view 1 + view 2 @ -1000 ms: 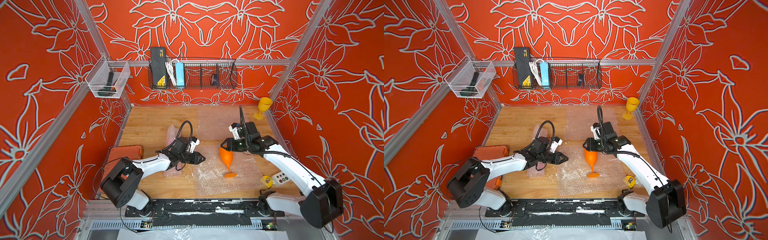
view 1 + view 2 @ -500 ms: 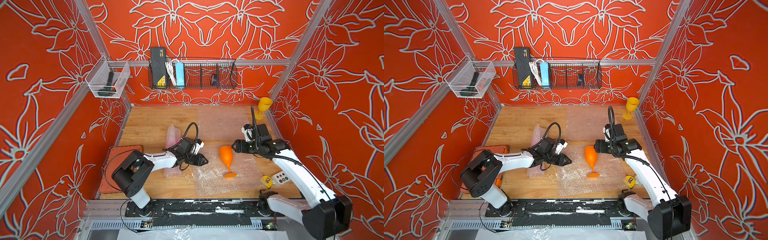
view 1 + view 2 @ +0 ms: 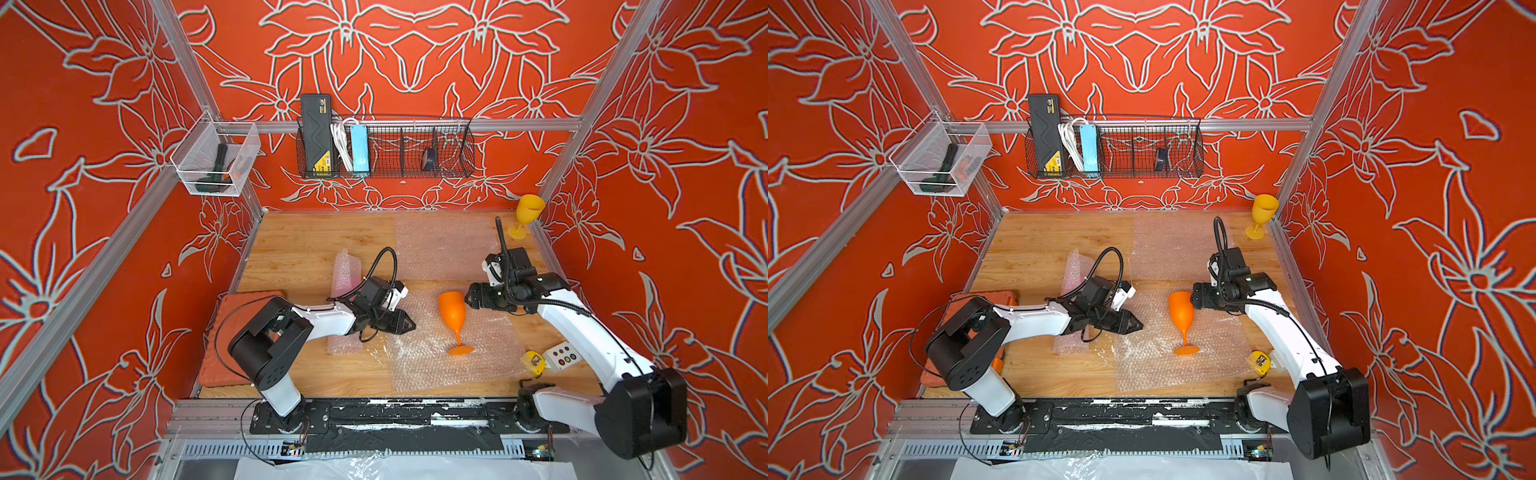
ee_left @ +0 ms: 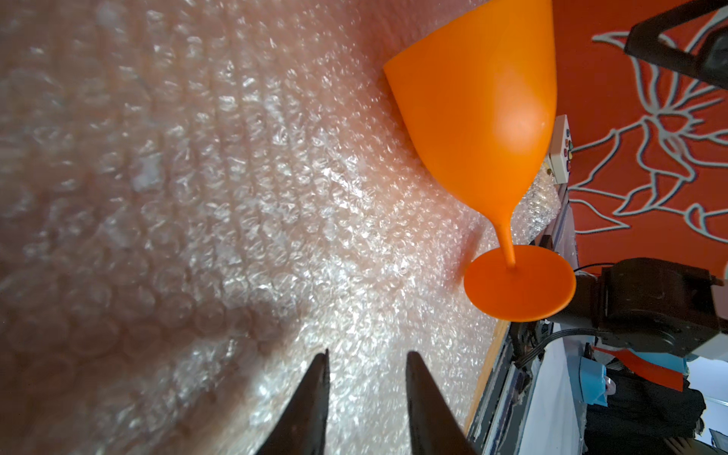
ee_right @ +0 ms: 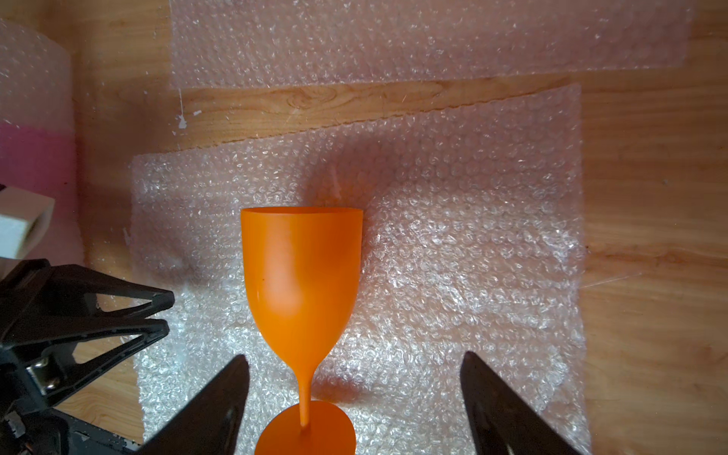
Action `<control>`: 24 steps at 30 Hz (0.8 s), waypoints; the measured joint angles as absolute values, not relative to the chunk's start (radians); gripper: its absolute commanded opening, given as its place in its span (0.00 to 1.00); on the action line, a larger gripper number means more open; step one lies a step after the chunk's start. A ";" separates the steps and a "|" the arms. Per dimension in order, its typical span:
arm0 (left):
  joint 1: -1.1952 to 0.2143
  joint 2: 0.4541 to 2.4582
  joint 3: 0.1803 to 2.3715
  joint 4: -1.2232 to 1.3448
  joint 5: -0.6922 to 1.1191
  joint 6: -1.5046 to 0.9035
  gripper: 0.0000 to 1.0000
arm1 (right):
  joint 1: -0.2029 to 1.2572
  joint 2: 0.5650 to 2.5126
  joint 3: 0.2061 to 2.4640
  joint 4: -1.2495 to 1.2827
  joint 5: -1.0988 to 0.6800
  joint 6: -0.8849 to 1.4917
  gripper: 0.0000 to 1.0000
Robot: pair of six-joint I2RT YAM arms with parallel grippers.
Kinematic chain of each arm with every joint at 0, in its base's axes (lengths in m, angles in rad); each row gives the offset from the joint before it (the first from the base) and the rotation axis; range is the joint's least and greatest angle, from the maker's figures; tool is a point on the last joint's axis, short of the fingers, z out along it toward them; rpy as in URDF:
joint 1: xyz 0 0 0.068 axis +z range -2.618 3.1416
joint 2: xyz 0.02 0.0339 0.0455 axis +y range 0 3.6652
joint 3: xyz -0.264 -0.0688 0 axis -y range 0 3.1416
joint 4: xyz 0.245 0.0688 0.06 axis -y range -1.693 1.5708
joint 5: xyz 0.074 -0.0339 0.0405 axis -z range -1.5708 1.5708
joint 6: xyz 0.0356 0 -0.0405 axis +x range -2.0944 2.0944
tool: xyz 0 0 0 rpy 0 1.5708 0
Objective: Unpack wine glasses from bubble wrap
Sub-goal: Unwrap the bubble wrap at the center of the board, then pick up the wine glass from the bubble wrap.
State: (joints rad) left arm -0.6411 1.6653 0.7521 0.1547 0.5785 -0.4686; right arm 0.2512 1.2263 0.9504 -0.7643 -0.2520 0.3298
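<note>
The orange wine glass (image 3: 453,311) (image 3: 1181,311) (image 5: 301,268) lies on its side on a flat bubble wrap sheet (image 3: 490,345) (image 5: 472,256); nothing holds it. My right gripper (image 3: 471,297) (image 5: 354,360) is open, just right of its bowl and clear of it. My left gripper (image 3: 411,324) (image 4: 366,358) hovers over the sheet's left part, jaws slightly apart and empty. A rolled bubble wrap tube (image 3: 345,270) (image 5: 35,157), pink showing inside, lies under the left arm. The yellow wine glass (image 3: 528,212) stands in the back right corner. Another flat sheet (image 3: 444,245) lies behind.
An orange-red pad (image 3: 232,332) lies at the left edge. A button box (image 3: 563,357) and a yellow tape measure (image 3: 534,361) sit near the right arm's base. A wire basket (image 3: 386,149) and a clear bin (image 3: 216,162) hang on the walls.
My right gripper opened, let go of the orange wine glass and drew back to the right. The glass now lies alone. The left gripper barely moved.
</note>
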 measured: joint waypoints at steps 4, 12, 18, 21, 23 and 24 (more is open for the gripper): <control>-0.641 1.674 0.752 0.144 0.577 -0.469 0.32 | 0.251 1.229 0.944 -0.770 -0.253 0.319 0.90; -0.642 1.700 0.763 0.143 0.574 -0.469 0.32 | 0.250 1.297 0.937 -0.778 -0.292 0.295 0.98; -0.643 1.714 0.765 0.142 0.574 -0.469 0.32 | 0.250 1.359 0.937 -0.771 -0.350 0.293 0.98; -0.643 1.715 0.765 0.142 0.574 -0.469 0.33 | 0.250 1.383 0.938 -0.756 -0.387 0.293 0.98; -0.643 1.716 0.765 0.142 0.574 -0.469 0.33 | 0.250 1.404 0.941 -0.748 -0.410 0.293 0.98; -0.643 1.716 0.765 0.142 0.574 -0.469 0.33 | 0.250 1.416 0.944 -0.744 -0.421 0.293 0.98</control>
State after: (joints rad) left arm -0.6430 1.7161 0.7650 0.1421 0.5739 -0.4690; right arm 0.2504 1.4162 0.9436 -0.7437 -0.4210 0.2932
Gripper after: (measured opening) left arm 0.326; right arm 0.983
